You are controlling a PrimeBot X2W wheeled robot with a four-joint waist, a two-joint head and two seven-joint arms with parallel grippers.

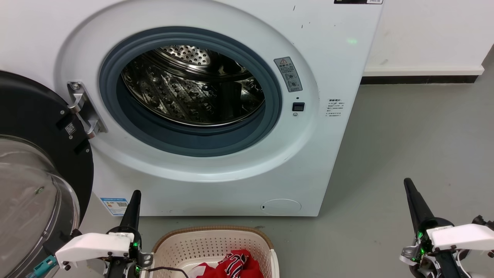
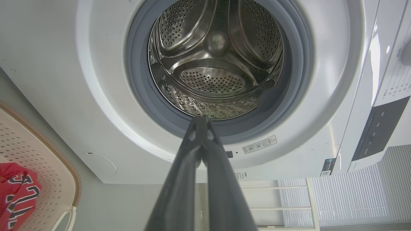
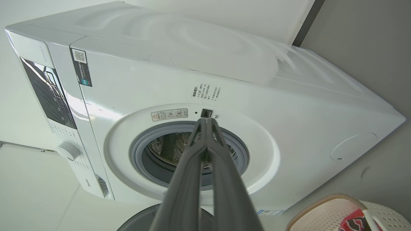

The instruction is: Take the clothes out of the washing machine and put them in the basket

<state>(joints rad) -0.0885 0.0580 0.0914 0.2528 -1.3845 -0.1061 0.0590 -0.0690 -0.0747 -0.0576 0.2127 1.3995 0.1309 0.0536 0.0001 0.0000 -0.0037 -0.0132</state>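
The white washing machine (image 1: 339,50) stands with its black-framed glass door (image 1: 34,181) swung open to the left. Its steel drum (image 1: 193,85) shows bare metal, with no fabric visible inside. Red clothes (image 1: 233,266) with striped lettering lie in the cream basket (image 1: 210,241) on the floor just in front of the machine. My left gripper (image 1: 135,195) is shut with nothing in it, just left of the basket. My right gripper (image 1: 408,184) is also shut and empty, over the floor to the right. The clothes (image 2: 16,192) in the basket (image 2: 48,166) appear in the left wrist view too.
Grey floor (image 1: 417,135) spreads to the right of the machine. A white wall with a dark skirting strip (image 1: 417,80) runs behind it. The open door juts out at the left, close to my left arm.
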